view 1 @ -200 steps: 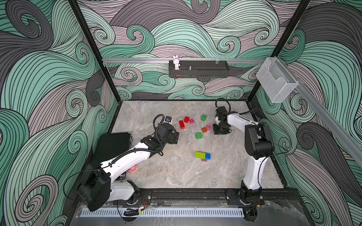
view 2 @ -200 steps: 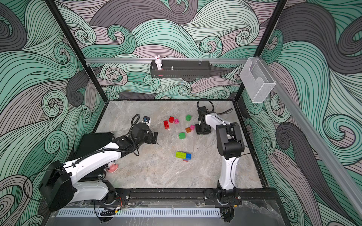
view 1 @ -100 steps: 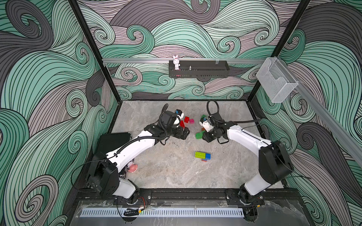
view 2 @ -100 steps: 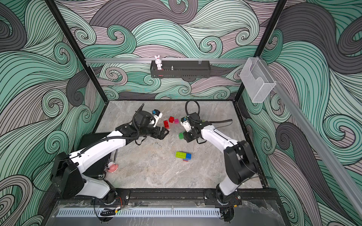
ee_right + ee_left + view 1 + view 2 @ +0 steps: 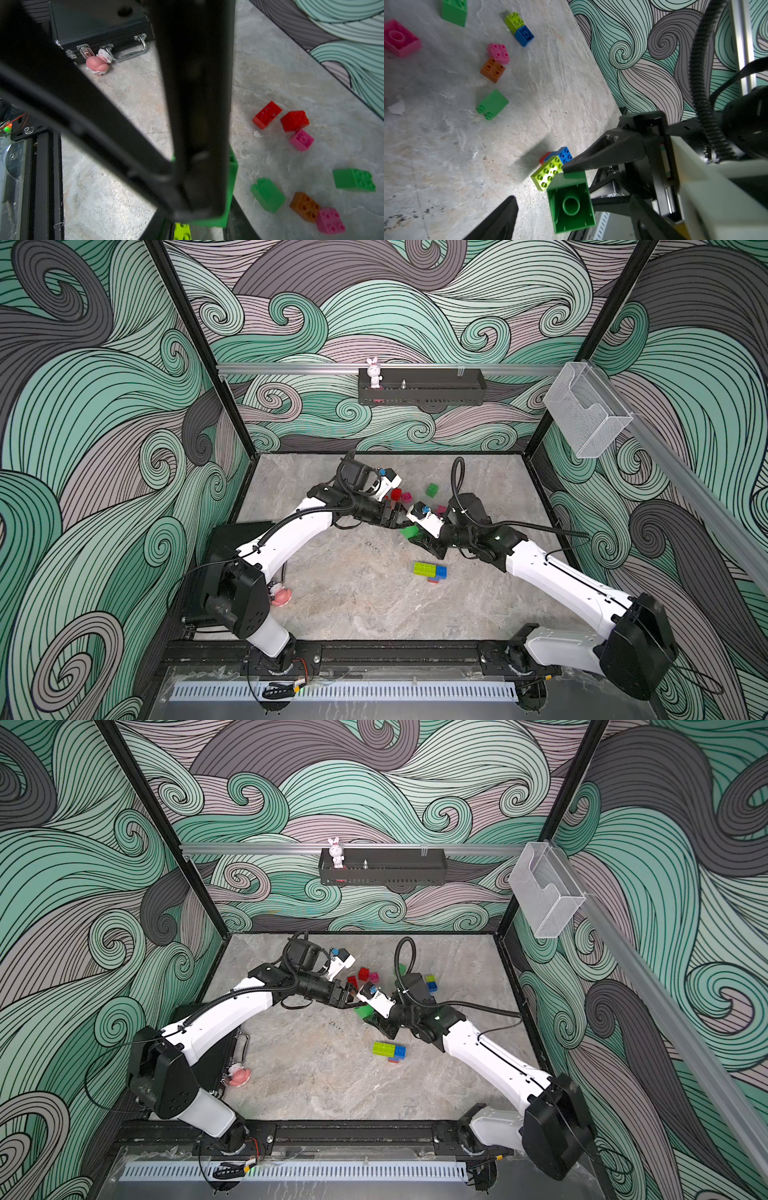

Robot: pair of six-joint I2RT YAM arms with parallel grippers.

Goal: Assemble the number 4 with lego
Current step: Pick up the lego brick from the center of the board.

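- Robot test cell, lab sort: black frame posts (image 5: pixel 201 348) are boxing in the marble-look floor (image 5: pixel 353 593) under the jaws.
- Wave-print wall panels (image 5: pixel 415 302) are closing round the jaws on three sides.
- White left arm (image 5: pixel 291 539) and right arm (image 5: pixel 552 572) are standing on a black base rail (image 5: pixel 395 655) behind the jaws.
- A metal rail (image 5: pixel 291 369) is carrying a black shelf (image 5: pixel 419 391) high beyond the jaws.
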